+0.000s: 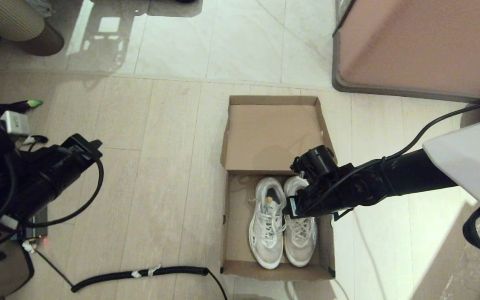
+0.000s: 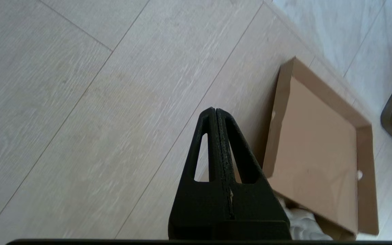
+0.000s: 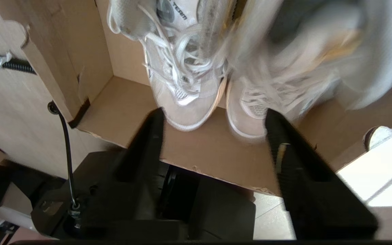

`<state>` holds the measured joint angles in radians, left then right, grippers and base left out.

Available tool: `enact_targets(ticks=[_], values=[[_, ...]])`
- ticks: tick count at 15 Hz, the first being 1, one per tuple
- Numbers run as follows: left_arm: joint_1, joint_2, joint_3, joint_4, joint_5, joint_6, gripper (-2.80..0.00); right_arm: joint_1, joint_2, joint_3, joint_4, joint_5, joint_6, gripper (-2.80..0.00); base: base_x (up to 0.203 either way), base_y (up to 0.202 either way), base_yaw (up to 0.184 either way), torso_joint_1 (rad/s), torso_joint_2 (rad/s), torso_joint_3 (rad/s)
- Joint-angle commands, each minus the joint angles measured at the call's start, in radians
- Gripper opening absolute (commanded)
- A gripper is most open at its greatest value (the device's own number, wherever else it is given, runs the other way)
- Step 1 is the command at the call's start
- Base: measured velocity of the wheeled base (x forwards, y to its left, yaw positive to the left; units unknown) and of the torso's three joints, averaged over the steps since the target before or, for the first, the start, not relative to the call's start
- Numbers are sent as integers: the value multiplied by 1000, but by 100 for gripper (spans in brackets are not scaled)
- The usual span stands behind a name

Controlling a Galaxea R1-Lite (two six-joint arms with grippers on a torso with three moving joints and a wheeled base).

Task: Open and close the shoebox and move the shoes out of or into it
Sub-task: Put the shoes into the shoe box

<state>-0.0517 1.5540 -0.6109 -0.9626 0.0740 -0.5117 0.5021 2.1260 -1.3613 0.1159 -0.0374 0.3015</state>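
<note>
- The shoebox [image 1: 240, 233] is sitting open on the floor [image 1: 161, 166], its lid [image 1: 271, 133] lying flung back flat on the far side; the shoes [image 1: 282, 223] are lying side by side inside it, toes pointing toward the robot, nearer the box's right wall
- The right gripper [image 3: 213, 119] is hanging over the shoes, above the heel of the right-hand one; its jaws are standing apart, released, grasping nothing; the right wrist view is showing both toes between the two fingers [image 3: 148, 136]
- The left gripper [image 2: 215, 112] is hovering over bare floor, left of the box and well apart from it; its jaws are clenched together, empty
</note>
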Motion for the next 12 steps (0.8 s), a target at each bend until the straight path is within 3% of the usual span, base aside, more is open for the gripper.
enact_targets(ticks=[1, 3, 5, 7, 8, 10, 12], values=[[-21, -34, 33, -7, -6, 32, -280, 1, -8, 0, 1, -1, 2, 0, 0, 0, 0, 0, 0, 0], [-130, -91, 88, -7, -61, 85, -280, 14, -52, 5, 2, 2, 4, 0, 0, 0, 0, 0, 0, 0], [-330, -159, 167, -7, -115, 127, -280, 41, -114, 35, 2, 2, 5, 0, 0, 0, 0, 0, 0, 0], [-580, -205, 240, -7, -155, 150, -280, 53, -175, 79, 2, 1, 10, 0, 0, 0, 0, 0, 0, 0], [-698, -216, 273, -7, -171, 148, -280, 53, -201, 96, 2, 0, 26, 0, 0, 0, 0, 0, 0, 0], [-907, -226, 326, -6, -197, 86, -280, 50, -248, 118, 2, -3, 75, 0, 0, 0, 0, 0, 0, 0], [-985, -205, 359, -4, -214, 21, -280, 40, -282, 143, 4, -5, 85, 0, 0, 0, 0, 0, 0, 0]])
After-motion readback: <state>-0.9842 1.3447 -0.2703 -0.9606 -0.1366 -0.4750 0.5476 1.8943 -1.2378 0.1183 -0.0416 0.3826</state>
